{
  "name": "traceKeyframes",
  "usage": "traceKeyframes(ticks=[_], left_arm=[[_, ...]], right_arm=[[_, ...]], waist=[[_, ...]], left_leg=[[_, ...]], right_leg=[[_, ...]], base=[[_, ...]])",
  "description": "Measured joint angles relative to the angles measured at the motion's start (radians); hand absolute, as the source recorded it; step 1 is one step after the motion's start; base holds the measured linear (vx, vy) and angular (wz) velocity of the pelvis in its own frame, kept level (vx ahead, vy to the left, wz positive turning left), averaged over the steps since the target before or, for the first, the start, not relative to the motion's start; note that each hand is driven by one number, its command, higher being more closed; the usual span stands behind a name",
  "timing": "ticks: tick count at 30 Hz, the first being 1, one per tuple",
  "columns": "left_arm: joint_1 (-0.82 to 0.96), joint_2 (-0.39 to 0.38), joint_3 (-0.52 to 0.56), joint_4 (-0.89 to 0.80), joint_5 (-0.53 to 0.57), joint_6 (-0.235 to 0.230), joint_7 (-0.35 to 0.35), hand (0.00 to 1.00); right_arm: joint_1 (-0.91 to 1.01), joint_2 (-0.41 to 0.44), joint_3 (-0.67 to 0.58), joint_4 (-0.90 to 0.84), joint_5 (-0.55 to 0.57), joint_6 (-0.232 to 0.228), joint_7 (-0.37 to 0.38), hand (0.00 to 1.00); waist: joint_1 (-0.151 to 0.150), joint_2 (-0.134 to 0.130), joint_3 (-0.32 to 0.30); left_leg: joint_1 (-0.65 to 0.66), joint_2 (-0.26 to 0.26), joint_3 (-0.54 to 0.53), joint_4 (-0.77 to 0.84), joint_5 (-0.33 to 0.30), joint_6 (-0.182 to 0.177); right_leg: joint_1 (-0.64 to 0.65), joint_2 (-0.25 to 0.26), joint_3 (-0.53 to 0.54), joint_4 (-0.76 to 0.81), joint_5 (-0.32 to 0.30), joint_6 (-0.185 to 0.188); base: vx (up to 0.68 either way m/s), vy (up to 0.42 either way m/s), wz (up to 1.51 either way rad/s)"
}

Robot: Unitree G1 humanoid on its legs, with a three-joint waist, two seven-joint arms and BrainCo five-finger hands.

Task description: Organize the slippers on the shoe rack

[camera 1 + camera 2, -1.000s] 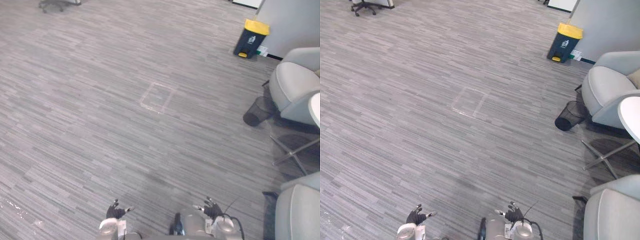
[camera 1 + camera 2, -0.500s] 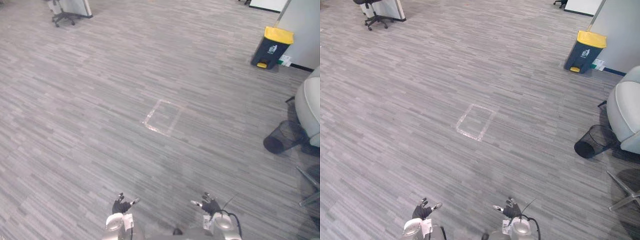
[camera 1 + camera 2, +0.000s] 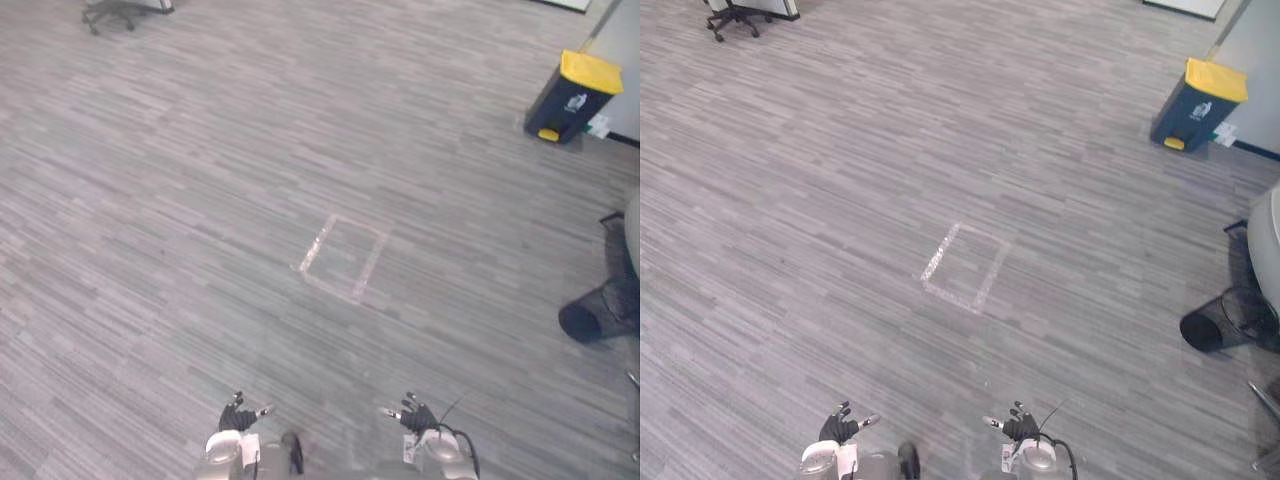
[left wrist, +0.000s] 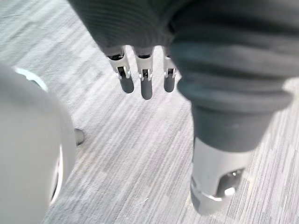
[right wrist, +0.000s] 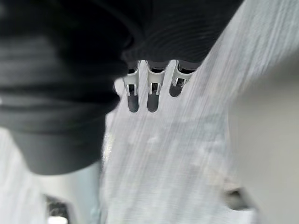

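Grey carpet floor point(image 3: 180, 200) lies before you, a taped square point(image 3: 344, 258) at its middle. Your left hand point(image 3: 237, 417) and right hand point(image 3: 415, 417) hang near, fingers loosely spread, holding nothing; a yellow-lidded bin point(image 3: 575, 96) stands far right.

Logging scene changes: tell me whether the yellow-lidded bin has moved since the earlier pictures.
No. The whole view shifted, so the camera moved; the bin still stands beyond and right of the taped square.
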Motion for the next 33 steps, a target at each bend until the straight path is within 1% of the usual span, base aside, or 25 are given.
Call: traceKeyframes(ticks=[1,3,4,5,6,7,9,10,11,13,15,17,19,21,22,23,24,25,27,28,29,30,31,32,33], left_arm=[[-0.003,0.0,0.003,-0.001,0.0,-0.002,0.0,0.0],[-0.013,-0.001,0.004,-0.002,0.0,-0.004,0.0,0.0],[-0.021,0.0,0.002,-0.001,0.0,-0.004,0.0,0.0],[-0.021,0.005,-0.017,0.003,0.001,-0.004,-0.001,0.0],[-0.021,0.003,-0.022,0.01,0.001,-0.003,-0.001,0.0],[-0.02,-0.024,-0.03,0.03,0.007,-0.004,-0.013,0.0],[-0.019,-0.038,-0.023,0.035,0.022,-0.004,-0.021,0.0],[-0.022,-0.045,-0.015,0.035,0.023,-0.003,-0.022,0.0],[-0.024,-0.053,-0.011,0.024,0.025,-0.003,-0.023,0.0],[-0.014,-0.08,0.031,-0.022,0.036,-0.005,-0.031,0.0],[0.001,-0.084,0.062,-0.042,0.04,-0.003,-0.035,0.0],[0.031,-0.082,0.065,-0.061,0.04,-0.003,-0.035,0.0],[0.026,-0.077,0.064,-0.061,0.04,-0.004,-0.035,0.0],[0.017,-0.068,0.049,-0.055,0.04,-0.007,-0.036,0.0],[0.012,-0.063,0.02,-0.049,0.04,-0.01,-0.037,0.0],[0.005,-0.052,0.001,-0.039,0.04,-0.011,-0.037,0.0],[0.0,-0.046,-0.004,-0.032,0.04,-0.01,-0.036,0.0],[-0.003,-0.031,-0.008,-0.013,0.04,-0.012,-0.033,0.0],[-0.009,-0.004,-0.02,0.003,0.04,-0.008,-0.038,0.0],[-0.009,0.005,-0.015,0.006,0.039,-0.011,-0.039,0.0],[-0.003,0.002,-0.018,0.01,0.039,-0.012,-0.038,0.0],[0.001,-0.005,-0.022,0.009,0.039,-0.012,-0.038,0.0],[0.0,0.018,-0.029,0.024,0.038,-0.008,-0.038,0.0],[0.0,0.033,-0.044,0.044,0.036,-0.004,-0.037,0.0],[-0.01,0.043,-0.063,0.058,0.033,-0.001,-0.036,0.0]], right_arm=[[0.0,-0.003,0.0,-0.011,0.0,-0.001,0.0,0.0],[-0.003,-0.003,0.0,-0.022,0.0,-0.008,0.002,0.0],[-0.011,0.0,0.0,-0.017,0.0,-0.006,0.004,0.0],[0.008,-0.002,0.003,-0.005,0.0,-0.005,0.005,0.0],[0.012,-0.009,0.002,0.001,0.001,-0.005,0.006,0.0],[0.004,-0.03,-0.004,0.0,0.0,-0.004,0.003,0.0],[-0.002,-0.037,-0.011,0.0,0.002,0.0,0.002,0.0],[-0.001,-0.034,-0.013,-0.005,0.002,0.001,0.001,0.0],[0.01,-0.028,-0.005,-0.016,0.001,0.006,0.003,0.0],[0.035,-0.023,0.006,-0.047,0.002,0.006,0.004,0.0],[0.038,-0.004,0.014,-0.059,0.003,0.006,0.004,0.0],[0.038,0.011,0.016,-0.059,0.004,0.005,0.004,0.0],[0.034,0.013,0.012,-0.039,0.005,0.007,0.005,0.0],[0.029,0.016,-0.014,-0.032,0.007,0.005,0.003,0.0],[0.029,0.007,-0.032,-0.01,0.007,0.005,0.002,0.0],[0.028,0.003,-0.032,0.009,0.008,0.011,-0.001,0.0],[0.028,0.001,-0.029,0.012,0.007,0.012,0.0,0.0],[0.021,0.001,-0.021,0.029,0.002,0.015,0.001,0.0],[0.018,0.007,-0.023,0.04,0.001,0.014,0.003,0.0],[0.013,0.01,-0.027,0.043,0.001,0.014,0.004,0.0],[0.019,0.004,-0.033,0.059,0.001,0.014,0.004,0.0],[0.026,-0.01,-0.035,0.061,0.0,0.014,0.005,0.0],[0.019,-0.006,-0.022,0.061,0.0,0.012,0.007,0.0],[0.004,-0.006,-0.024,0.061,0.001,0.01,0.012,0.0],[-0.005,-0.008,-0.024,0.061,0.001,0.014,0.013,0.0]], waist=[[-0.006,0.015,0.004],[-0.025,0.02,0.003],[-0.027,0.004,0.001],[-0.032,-0.019,-0.008],[-0.038,-0.014,-0.009],[-0.033,0.028,-0.027],[-0.038,0.049,-0.017],[-0.044,0.057,-0.011],[-0.046,0.058,-0.011],[-0.037,0.056,-0.009],[-0.018,0.056,-0.009],[-0.013,0.052,-0.011],[0.006,0.05,-0.011],[0.007,0.039,-0.01],[0.008,0.036,-0.011],[0.013,0.022,-0.022],[0.005,0.019,-0.026],[0.003,0.018,-0.031],[0.01,0.006,-0.029],[0.017,0.003,-0.025],[0.014,0.001,-0.054],[0.017,0.018,-0.055],[0.015,-0.013,-0.04],[0.01,-0.012,-0.026],[0.007,-0.017,-0.019]], left_leg=[[0.058,0.015,-0.005,-0.038,-0.001,0.0],[0.099,0.05,-0.022,-0.079,-0.028,-0.045],[0.118,0.055,-0.029,-0.101,-0.045,-0.073],[0.147,0.039,-0.041,-0.127,-0.061,-0.099],[0.164,0.042,-0.048,-0.136,-0.068,-0.107],[0.178,0.077,-0.059,-0.139,-0.057,-0.113],[0.179,0.096,-0.065,-0.086,-0.042,-0.135],[0.173,0.109,-0.067,-0.017,-0.032,-0.152],[0.107,0.136,-0.089,0.189,-0.002,-0.175],[-0.05,0.197,-0.098,0.592,0.087,-0.188],[-0.151,0.261,-0.025,0.799,0.056,-0.141],[-0.216,0.274,0.028,0.792,0.007,-0.114],[-0.268,0.258,0.071,0.646,-0.04,-0.105],[-0.333,0.188,0.038,0.353,-0.025,-0.123],[-0.339,0.137,-0.029,0.194,0.115,-0.133],[-0.305,0.101,-0.003,0.161,0.09,-0.128],[-0.301,0.097,0.005,0.15,0.084,-0.136],[-0.298,0.099,-0.001,0.17,0.07,-0.129],[-0.321,0.107,-0.024,0.311,0.043,-0.102],[-0.36,0.108,-0.011,0.406,0.034,-0.091],[-0.305,0.062,-0.047,0.221,0.019,-0.084],[-0.275,0.063,-0.05,0.158,0.025,-0.055],[-0.202,0.034,0.007,0.129,0.013,-0.034],[-0.149,0.028,0.033,0.107,-0.006,-0.023],[-0.102,0.025,0.056,0.082,-0.008,-0.02]], right_leg=[[-0.045,0.018,-0.05,-0.075,-0.045,-0.021],[-0.112,0.049,-0.096,-0.27,-0.056,-0.025],[-0.135,0.053,-0.101,-0.469,-0.011,-0.012],[-0.138,0.049,-0.095,-0.647,0.122,-0.021],[-0.132,0.055,-0.096,-0.647,0.165,-0.039],[-0.135,0.093,-0.095,-0.622,0.125,-0.058],[-0.125,0.103,-0.108,-0.58,0.076,-0.079],[-0.094,0.11,-0.119,-0.586,0.06,-0.091],[-0.021,0.119,-0.128,-0.627,0.04,-0.095],[0.101,0.14,-0.12,-0.717,0.022,-0.113],[0.191,0.168,-0.065,-0.758,-0.014,-0.131],[0.254,0.166,-0.003,-0.792,-0.033,-0.125],[0.299,0.141,0.059,-0.82,-0.037,-0.112],[0.326,0.083,0.117,-0.832,-0.062,-0.052],[0.333,0.054,0.154,-0.844,-0.087,-0.016],[0.349,0.025,0.182,-0.865,-0.086,-0.003],[0.351,0.024,0.182,-0.877,-0.073,-0.008],[0.337,0.053,0.2,-0.892,-0.018,-0.016],[0.345,0.048,0.235,-0.871,0.037,-0.029],[0.342,0.045,0.265,-0.818,0.049,-0.02],[0.295,0.045,0.274,-0.722,0.041,0.0],[0.266,0.055,0.272,-0.647,0.031,0.027],[0.18,0.025,0.283,-0.425,0.036,0.144],[0.095,0.016,0.248,-0.25,0.045,0.161],[0.048,0.006,0.191,-0.167,0.007,0.105]], base=[[0.39,-0.077,0.3],[0.37,-0.129,0.39],[0.48,-0.229,0.37],[0.41,-0.202,0.33],[0.52,-0.214,-0.04],[0.55,-0.214,-0.2],[0.49,-0.191,-0.17],[0.52,-0.171,0.1],[0.62,-0.189,0.16],[0.51,-0.096,-0.05],[0.45,0.009,-0.6],[0.38,0.095,-0.77],[0.41,0.204,-1.02],[0.42,0.31,-0.96],[0.31,0.261,-0.76],[0.32,0.231,-0.54],[0.38,0.192,-0.45],[0.45,0.174,-0.49],[0.43,0.224,-0.66],[0.25,0.225,-0.69],[0.14,0.178,-0.75],[0.15,0.178,-0.92],[0.21,0.19,-0.91],[0.31,0.187,-0.84],[0.32,0.146,-0.49]])
